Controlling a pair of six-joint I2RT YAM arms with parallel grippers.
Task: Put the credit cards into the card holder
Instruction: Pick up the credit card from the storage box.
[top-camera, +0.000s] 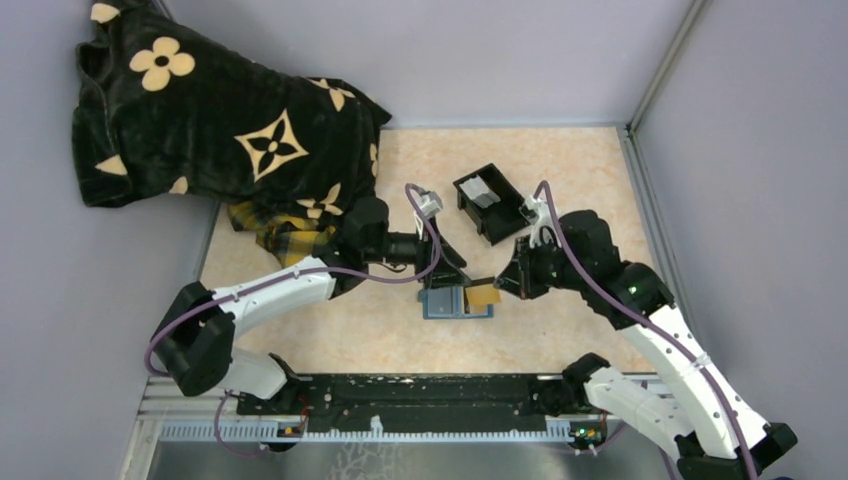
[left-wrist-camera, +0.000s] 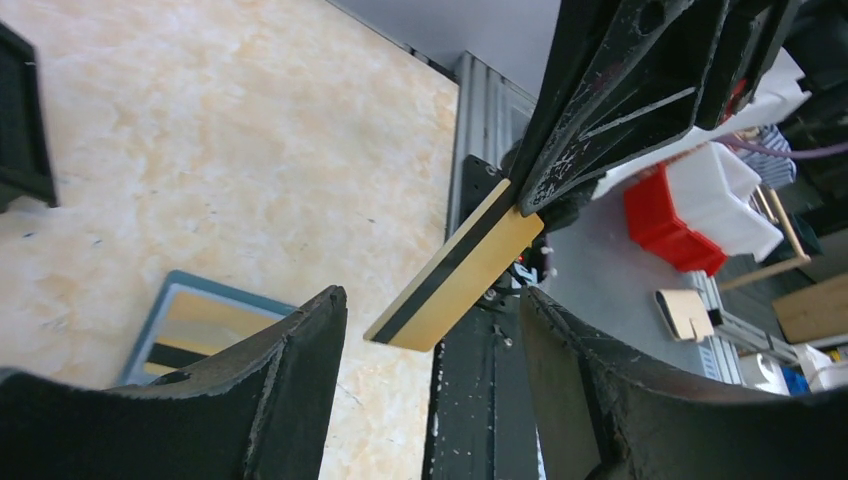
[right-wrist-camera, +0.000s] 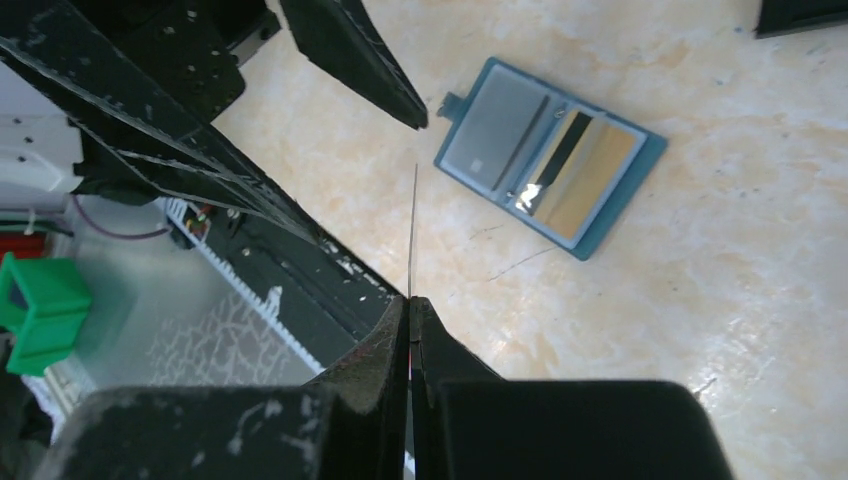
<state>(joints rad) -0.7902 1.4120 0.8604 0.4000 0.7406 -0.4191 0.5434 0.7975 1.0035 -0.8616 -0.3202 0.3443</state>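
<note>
Black box (top-camera: 488, 203) beyond card holder (top-camera: 443, 303)

Table (top-camera: 560, 160): beige marbled top, four items on it that I can make out.

1. Card holder (top-camera: 455, 303): blue, lying open and flat, directly below the left pincer (top-camera: 455, 272) and right pincer (top-camera: 503, 282).
2. Black open-topped box (top-camera: 470, 210): just beyond the right pincer, apart from the holder.
3. Black flower-print blanket (top-camera: 230, 130): heaped well out to the left pincer's left, over the far corner.
4. Yellow plaid cloth (top-camera: 275, 232): showing under the blanket's near edge.
</note>
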